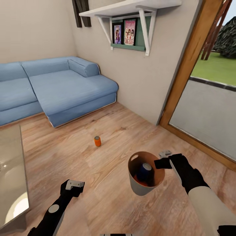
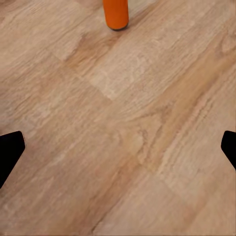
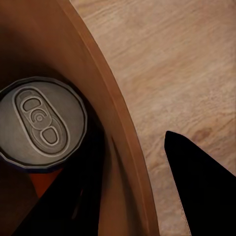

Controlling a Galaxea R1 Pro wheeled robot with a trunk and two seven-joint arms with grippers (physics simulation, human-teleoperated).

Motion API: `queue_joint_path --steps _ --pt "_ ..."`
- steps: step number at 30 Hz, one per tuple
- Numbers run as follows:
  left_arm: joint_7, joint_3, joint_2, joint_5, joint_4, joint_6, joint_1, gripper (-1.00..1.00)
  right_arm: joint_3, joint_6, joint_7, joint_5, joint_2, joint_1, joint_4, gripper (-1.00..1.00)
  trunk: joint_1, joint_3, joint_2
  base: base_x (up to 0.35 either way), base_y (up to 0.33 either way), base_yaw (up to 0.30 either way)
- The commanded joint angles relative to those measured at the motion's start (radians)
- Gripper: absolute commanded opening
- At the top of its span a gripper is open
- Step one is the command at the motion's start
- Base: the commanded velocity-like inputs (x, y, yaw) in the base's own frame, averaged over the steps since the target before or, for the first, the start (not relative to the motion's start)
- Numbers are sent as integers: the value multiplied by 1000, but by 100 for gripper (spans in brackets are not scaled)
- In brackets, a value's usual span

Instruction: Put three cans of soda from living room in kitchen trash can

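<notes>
My left gripper (image 1: 74, 184) hangs low over the wood plank floor (image 1: 108, 131), jaws spread wide and holding nothing. Ahead of it an orange soda can (image 1: 97, 141) stands upright on the floor, near the blue sofa (image 1: 62, 87). My right gripper (image 1: 163, 161) pinches the trash can (image 1: 144, 188) by its rim, carrying a dark blue can (image 1: 144, 171) and something orange (image 3: 42, 182) beneath it.

The left arm reaches forward low at seven o'clock, its tool (image 1: 74, 185) spread wide and holding nothing. The right arm, white forearm and black wrist, extends from five o'clock; its tool (image 1: 163, 159) grips the tash can (image 1: 139, 188) by the rim.
</notes>
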Motion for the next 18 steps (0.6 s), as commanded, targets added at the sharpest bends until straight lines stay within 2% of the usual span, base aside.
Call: queue_joint_path --steps 1,9,18 --pt "0 0 0 0 0 0 0 100 0 3 -1 -16 0 0 -1 -100 0 1 0 329 0 186" --pt "0 0 0 0 0 0 0 100 0 3 -1 -16 0 0 -13 -100 0 11 0 329 -11 186" --pt "2 0 -1 0 0 0 0 100 0 3 -1 -16 1 0 -13 -100 0 21 0 309 -148 186"
